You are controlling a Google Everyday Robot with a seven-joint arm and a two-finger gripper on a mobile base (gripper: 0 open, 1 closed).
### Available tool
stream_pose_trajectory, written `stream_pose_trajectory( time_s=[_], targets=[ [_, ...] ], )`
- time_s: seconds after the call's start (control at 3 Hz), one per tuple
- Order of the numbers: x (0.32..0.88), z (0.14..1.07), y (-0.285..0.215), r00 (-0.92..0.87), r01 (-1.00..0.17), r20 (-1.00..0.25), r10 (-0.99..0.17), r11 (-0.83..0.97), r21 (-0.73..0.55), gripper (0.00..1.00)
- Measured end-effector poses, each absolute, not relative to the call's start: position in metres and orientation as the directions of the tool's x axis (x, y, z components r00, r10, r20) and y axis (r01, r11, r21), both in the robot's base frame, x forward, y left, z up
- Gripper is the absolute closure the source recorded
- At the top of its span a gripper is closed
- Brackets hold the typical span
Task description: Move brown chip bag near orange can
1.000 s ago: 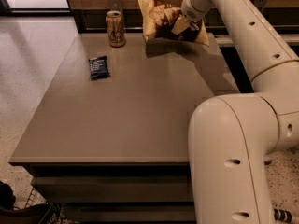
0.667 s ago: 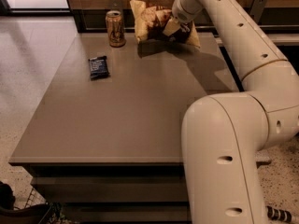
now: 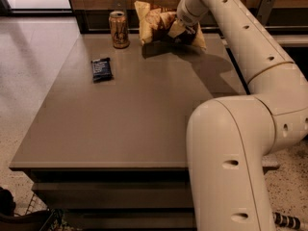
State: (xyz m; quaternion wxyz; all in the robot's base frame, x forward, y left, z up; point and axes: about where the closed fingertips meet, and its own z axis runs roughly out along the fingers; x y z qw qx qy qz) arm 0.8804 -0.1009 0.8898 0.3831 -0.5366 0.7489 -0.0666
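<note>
Far edge of table (image 3: 120,129): gripper (image 3: 179,28) releasing brown chip bag (image 3: 152,24). Bag tilted, shadow on tabletop beneath, just right of orange can (image 3: 119,29), apart from it. Can upright. Small dark blue packet (image 3: 102,69) flat, nearer, left of centre.

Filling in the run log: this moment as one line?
gripper: far edge of table, releasing brown chip bag | orange can: upright, camera-left of bag, not touching

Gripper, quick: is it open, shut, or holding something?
Gripper: opening, letting go of the brown chip bag beside the orange can.
</note>
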Motion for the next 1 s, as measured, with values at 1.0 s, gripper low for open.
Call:
stream_pose_trajectory(
  time_s=[1.0],
  targets=[
    [0.882,0.8807,-0.0964,-0.132,-0.761,-0.5,-0.856,0.41,-0.502,0.0]
  ],
)
